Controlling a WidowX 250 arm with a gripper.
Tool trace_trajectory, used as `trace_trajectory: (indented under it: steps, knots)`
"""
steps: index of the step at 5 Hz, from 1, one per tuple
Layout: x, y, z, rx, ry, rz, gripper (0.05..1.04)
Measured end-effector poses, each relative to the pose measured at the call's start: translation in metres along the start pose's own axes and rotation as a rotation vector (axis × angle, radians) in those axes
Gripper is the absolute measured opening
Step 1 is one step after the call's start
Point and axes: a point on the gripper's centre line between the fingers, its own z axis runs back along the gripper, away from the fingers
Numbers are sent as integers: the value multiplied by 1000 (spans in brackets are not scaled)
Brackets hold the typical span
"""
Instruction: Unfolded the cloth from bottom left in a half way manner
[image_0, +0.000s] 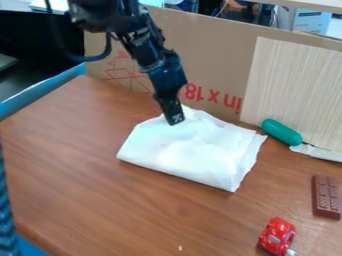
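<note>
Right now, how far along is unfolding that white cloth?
Probably early. The white cloth lies fairly flat on the table, but layered edges at its right show folds. The end effector is at its far side; I can't tell whether it holds any cloth. Opening from the bottom left, halfway, seems left.

I see my tool (174, 118) over the far part of the folded white cloth (190, 152) on the bench (73, 170), a red toy car (278, 234) nearer the camera.

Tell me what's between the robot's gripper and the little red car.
In the camera view, a folded white cloth, then a strip of brown wooden tabletop.
</note>
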Motion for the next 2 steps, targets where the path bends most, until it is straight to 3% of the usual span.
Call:
trace_trajectory:
  steps: [2]
  knots:
    - [-30, -56, 9, -3, -63, -202, 56]
